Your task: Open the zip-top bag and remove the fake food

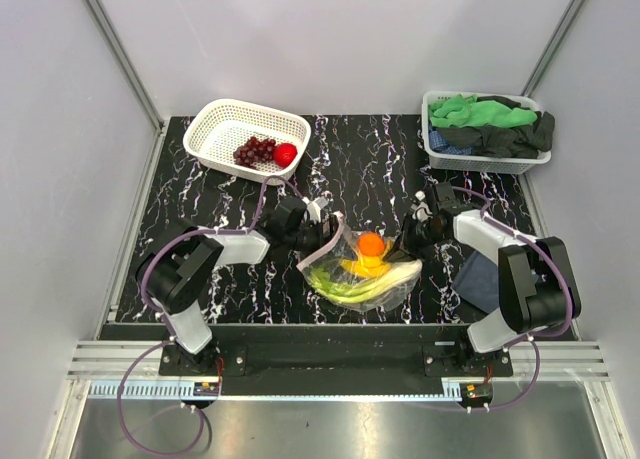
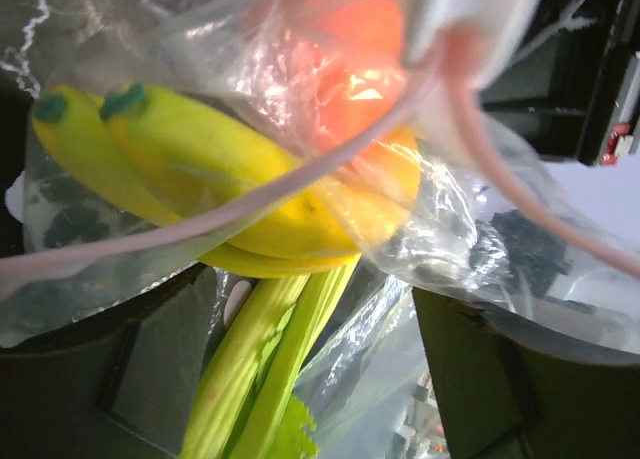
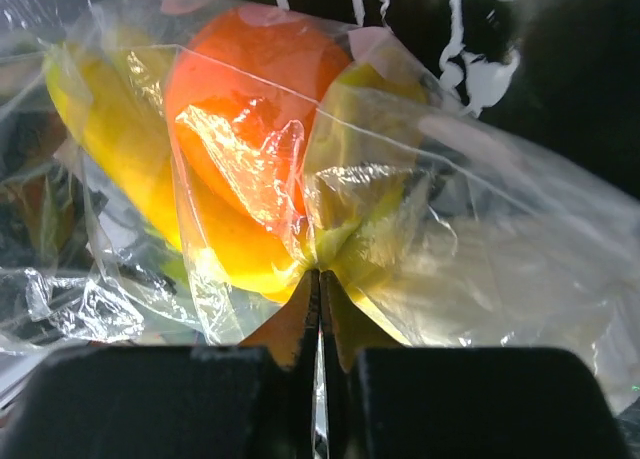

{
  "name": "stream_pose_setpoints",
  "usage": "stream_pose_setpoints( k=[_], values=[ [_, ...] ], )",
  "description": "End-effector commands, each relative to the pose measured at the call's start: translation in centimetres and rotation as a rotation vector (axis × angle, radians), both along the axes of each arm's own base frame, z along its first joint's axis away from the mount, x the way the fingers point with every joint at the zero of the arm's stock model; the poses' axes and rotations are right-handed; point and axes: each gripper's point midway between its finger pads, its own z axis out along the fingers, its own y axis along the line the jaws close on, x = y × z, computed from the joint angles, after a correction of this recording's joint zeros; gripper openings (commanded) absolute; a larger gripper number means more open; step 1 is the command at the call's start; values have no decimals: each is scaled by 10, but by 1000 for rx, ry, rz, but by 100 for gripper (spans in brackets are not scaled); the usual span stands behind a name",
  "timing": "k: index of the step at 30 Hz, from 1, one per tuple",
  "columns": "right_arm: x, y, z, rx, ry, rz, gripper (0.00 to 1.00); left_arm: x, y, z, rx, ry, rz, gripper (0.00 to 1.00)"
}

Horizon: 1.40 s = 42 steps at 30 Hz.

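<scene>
The clear zip-top bag [image 1: 372, 276] lies at the table's front middle, its pinkish zip strip [image 1: 322, 245] at the left end. Inside are an orange piece [image 1: 371, 243], a yellow banana [image 1: 372, 265] and pale-green stalks [image 1: 355, 285]. My left gripper [image 1: 318, 235] is open at the bag's mouth; in the left wrist view [image 2: 310, 379] the stalks [image 2: 262, 359] lie between its wide-set fingers [image 2: 100, 379], with the banana [image 2: 200, 169] and zip strip [image 2: 250, 204] ahead. My right gripper [image 1: 408, 242] is shut on a fold of the bag's plastic [image 3: 320, 275] beside the orange piece [image 3: 250, 109]. Purple grapes [image 1: 253, 151] and a red fruit [image 1: 285, 154] lie in the white basket [image 1: 215, 127].
A second white basket [image 1: 440, 151] holding green and black cloths [image 1: 490, 119] stands at the back right. A dark blue cloth [image 1: 480, 281] lies by the right arm. Grey walls close in the table on the sides.
</scene>
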Motion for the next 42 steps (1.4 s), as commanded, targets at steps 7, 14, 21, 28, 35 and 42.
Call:
stream_pose_setpoints(
  k=[7,14,21,28,35,42],
  values=[
    [-13,8,8,13,-28,44,1,1,8,19,45,-2,61,79],
    [17,7,57,-16,-165,54,4,4,13,28,74,31,118,84],
    [21,26,43,9,-120,122,0,17,3,28,66,43,137,88],
    [-4,55,0,79,-5,137,0,32,-3,12,93,60,169,88],
    [-8,54,-2,76,-9,125,0,33,3,-18,165,122,203,73],
    [-8,51,6,67,-40,128,3,27,11,-6,183,56,168,35]
  ],
)
